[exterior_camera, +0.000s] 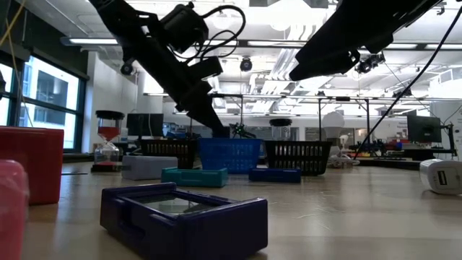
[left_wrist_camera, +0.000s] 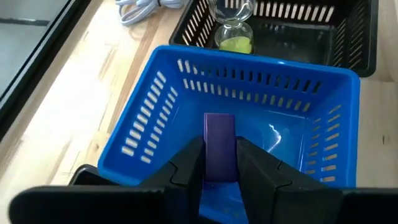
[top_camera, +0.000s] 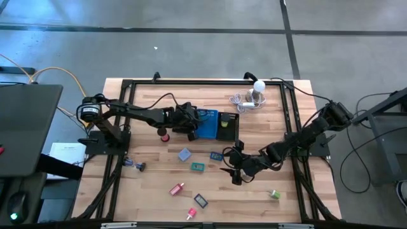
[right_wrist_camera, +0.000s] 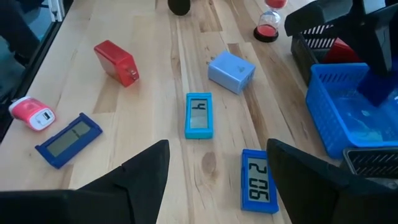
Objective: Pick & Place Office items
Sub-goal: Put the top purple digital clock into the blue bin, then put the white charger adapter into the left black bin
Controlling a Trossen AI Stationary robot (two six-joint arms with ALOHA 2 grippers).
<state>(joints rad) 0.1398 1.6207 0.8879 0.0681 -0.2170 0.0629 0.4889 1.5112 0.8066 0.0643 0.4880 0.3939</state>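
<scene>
I am watching the left claw (left_wrist_camera: pixel 219 163) hanging over the blue bin (left_wrist_camera: pixel 155 118) in the upper middle of the high view. Its fingers are standing a narrow gap apart with a purple block (left_wrist_camera: pixel 219 146) sitting between them; I cannot tell whether they are gripping it or just flanking it. The block is showing above the bin's floor, inside its slotted walls. Beyond the bin, a black mesh bin (left_wrist_camera: pixel 348 43) is touching its far edge.

The right claw (right_wrist_camera: pixel 214 163) is hovering wide open and empty over the bench (top_camera: pixel 159 175), right of centre in the high view. Under it, one blue display piece (right_wrist_camera: pixel 258 180) is lying between the fingers, near the right one, and a lighter blue display (right_wrist_camera: pixel 199 114) is lying just beyond. A pale blue block (right_wrist_camera: pixel 231 71), a red block (right_wrist_camera: pixel 116 62), a pink piece (right_wrist_camera: pixel 32 112) and a dark blue display (right_wrist_camera: pixel 68 139) are spreading out well apart, leaving open wood between them. A green piece (top_camera: pixel 275 194) is sitting near the bench's lower right edge.
</scene>
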